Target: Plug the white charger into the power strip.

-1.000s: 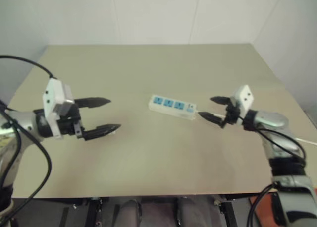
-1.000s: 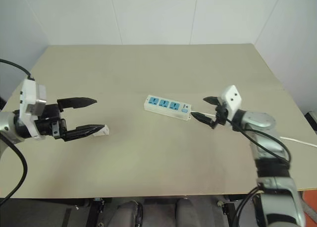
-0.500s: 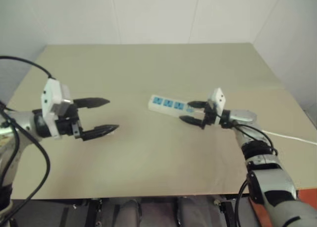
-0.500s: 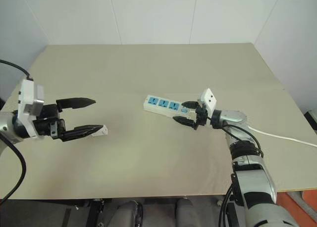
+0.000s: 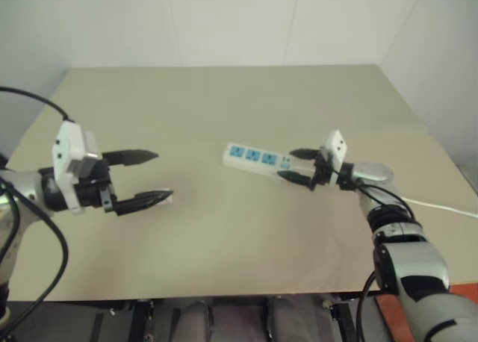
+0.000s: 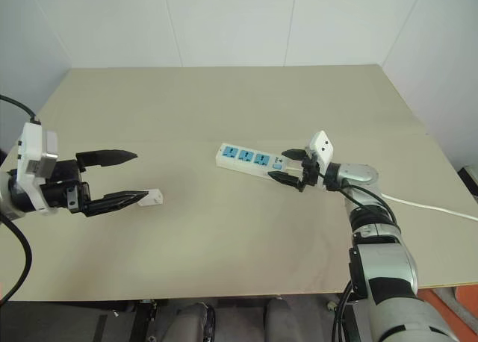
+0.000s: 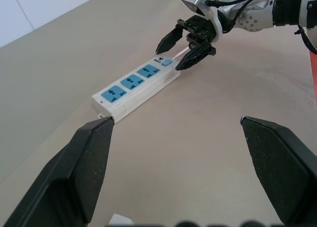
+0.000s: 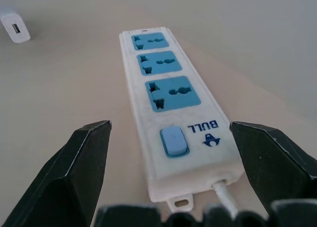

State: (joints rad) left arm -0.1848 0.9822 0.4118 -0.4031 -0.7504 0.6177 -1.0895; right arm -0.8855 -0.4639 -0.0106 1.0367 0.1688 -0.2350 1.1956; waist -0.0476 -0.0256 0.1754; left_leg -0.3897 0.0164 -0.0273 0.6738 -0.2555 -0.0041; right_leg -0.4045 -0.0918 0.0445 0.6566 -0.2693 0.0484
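Note:
The power strip [image 5: 260,160] is a long white bar with three blue sockets, lying flat mid-table, and it also shows in the right wrist view [image 8: 173,113]. My right gripper [image 5: 286,164] is open at the strip's switch end, one finger on each side, not touching it. The strip's thin white cord [image 6: 426,206] trails off to the right beneath that arm. The white charger [image 6: 153,198] lies on the table left of the strip. My left gripper [image 6: 140,175] hovers open just left of the charger, its lower fingertip [image 6: 142,196] close beside it, and holds nothing.
The tan table [image 5: 224,95] has bare room behind the strip and in front of it, down to the near edge. White walls close off the back and the right side. Black cables hang from both arms.
My right gripper has moved left from beside the cord up to the strip's switch end, staying open. The left gripper has barely moved.

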